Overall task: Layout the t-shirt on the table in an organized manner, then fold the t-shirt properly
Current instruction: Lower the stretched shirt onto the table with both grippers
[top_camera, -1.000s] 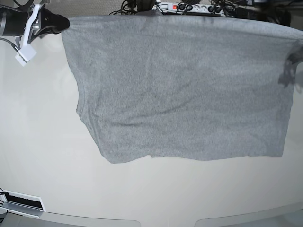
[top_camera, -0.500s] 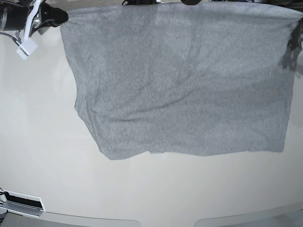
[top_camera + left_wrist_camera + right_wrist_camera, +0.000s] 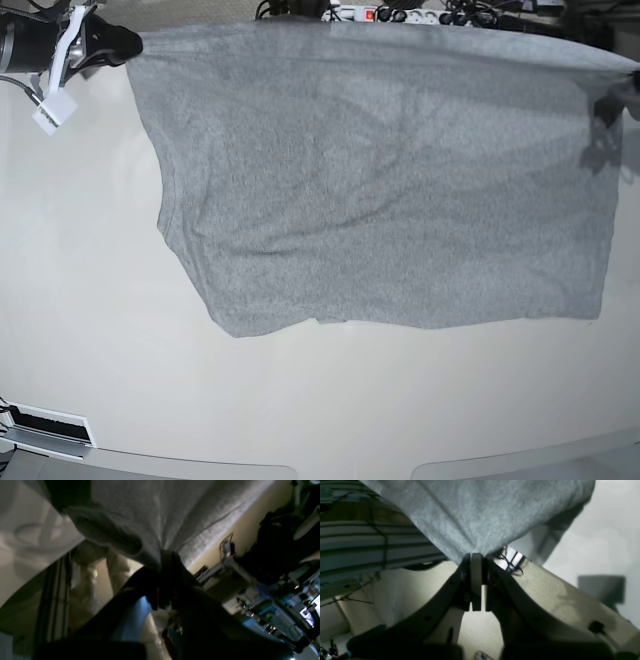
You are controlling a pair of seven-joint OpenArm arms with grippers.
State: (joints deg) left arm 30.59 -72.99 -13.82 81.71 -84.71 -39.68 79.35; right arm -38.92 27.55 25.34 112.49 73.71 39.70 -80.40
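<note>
Lab, power strip (image 3: 400, 15), tangled cables (image 3: 285, 9)

The glossy off-white table (image 3: 90, 330) carries the grey t-shirt's (image 3: 380, 190) lower part.

The far edge of the table (image 3: 80, 300) is hidden behind the t-shirt (image 3: 380, 190). Its near corners are cut off by the base view's lower edge. The left gripper (image 3: 162, 577) is blurred and dark; no lettering can be made out.
</note>
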